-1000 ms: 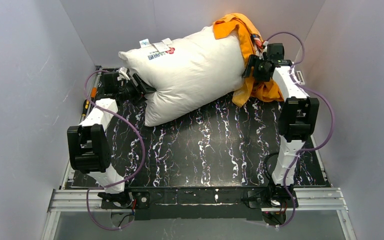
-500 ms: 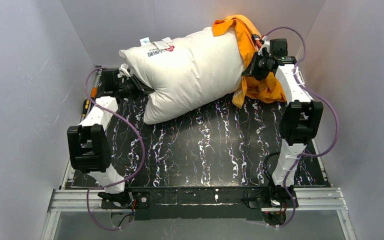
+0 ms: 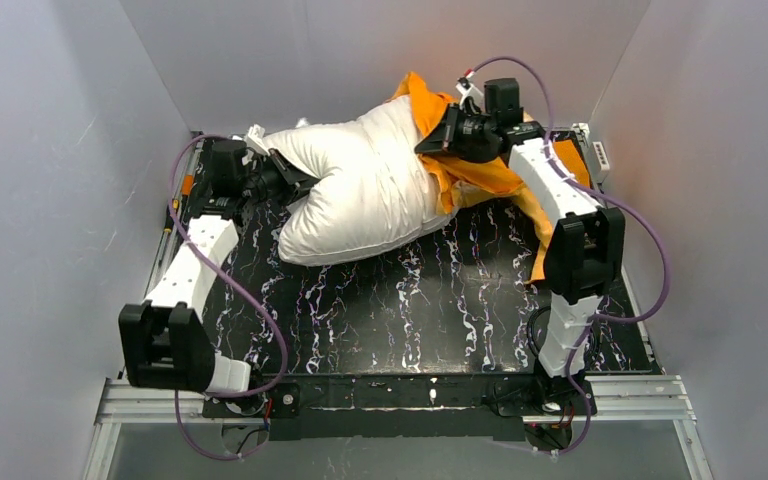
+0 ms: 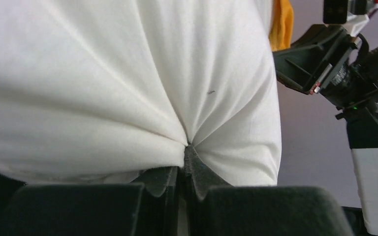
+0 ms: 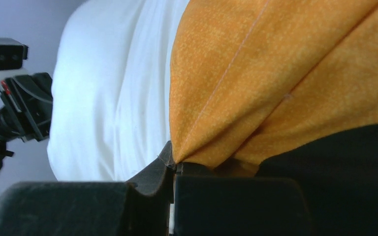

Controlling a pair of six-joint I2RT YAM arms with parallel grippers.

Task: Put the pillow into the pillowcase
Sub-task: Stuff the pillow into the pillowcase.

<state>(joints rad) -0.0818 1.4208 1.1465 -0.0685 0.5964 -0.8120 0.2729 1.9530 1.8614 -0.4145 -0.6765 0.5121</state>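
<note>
Squeezed narrower now, plump off-white fabric pillow (image 3: 360, 195) pinched by left gripper (image 4: 184, 153), bright orange fabric pillowcase (image 5: 275, 73) by right gripper (image 5: 171, 163) (such thin folds could slip free).

- The pillow (image 3: 370, 190) lies on the desk (image 3: 410, 310), in the upper middle of the frame.
- The pillowcase (image 3: 480, 178) sits over its right end.
- The left hand (image 3: 303, 183) touches its left side; the right hand (image 3: 428, 143) is on the pillowcase.

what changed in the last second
Left tool closed on the pillow; right tool closed on the pillowcase and swung left, pulling it along. The pillow bunched up shorter. It stays at the far side of the table.
</note>
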